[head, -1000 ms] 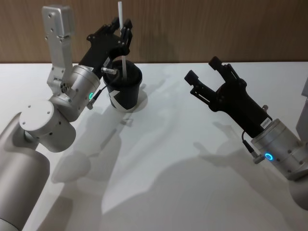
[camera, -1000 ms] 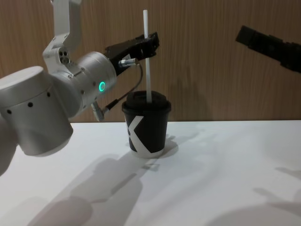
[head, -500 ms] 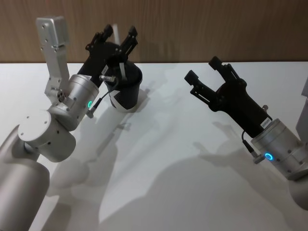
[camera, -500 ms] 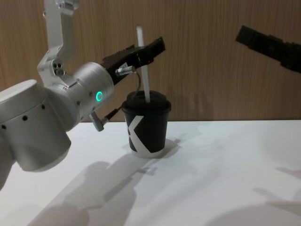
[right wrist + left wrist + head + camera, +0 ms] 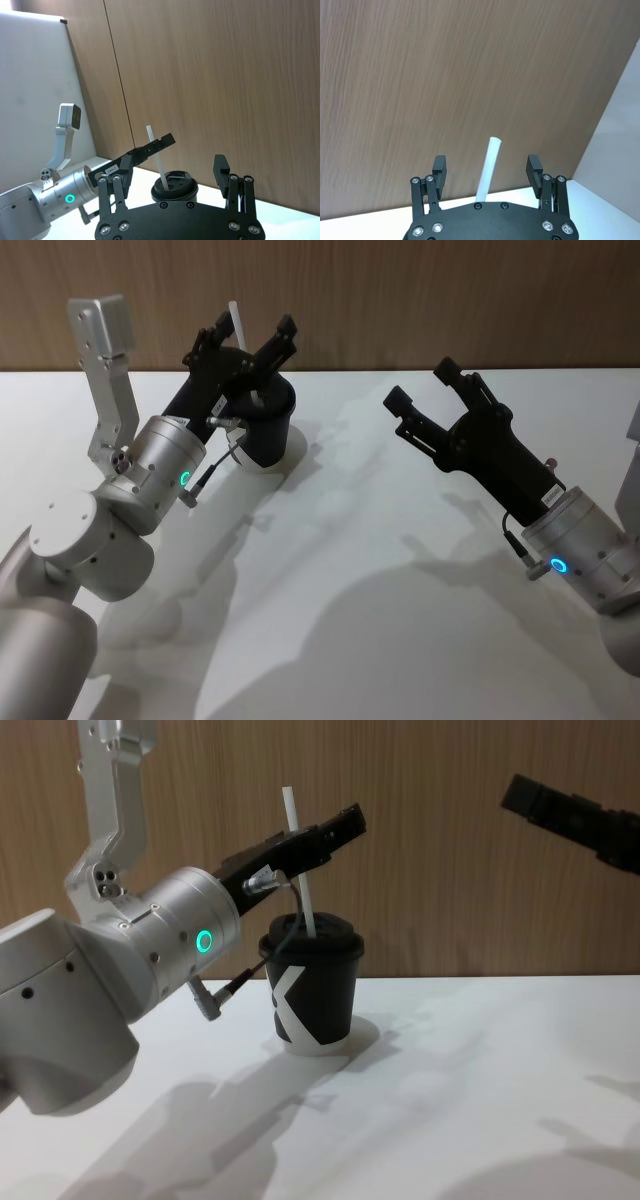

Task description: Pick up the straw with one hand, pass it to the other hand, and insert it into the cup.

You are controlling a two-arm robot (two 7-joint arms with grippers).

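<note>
The straw (image 5: 297, 870) is shown standing through the lid of the black paper cup (image 5: 312, 990) on the white table (image 5: 480, 1100), tilted slightly. The left gripper (image 5: 487, 172) is seen with fingers spread wide on either side of the straw, nothing held. The right gripper (image 5: 425, 400) is held well apart, open and empty. Insertion is judged complete; a clear retreat of the left gripper is called for next, without the straw being knocked.

lab bench | bare white table (image 5: 400, 640) | wood-panel wall (image 5: 450, 300)
</note>
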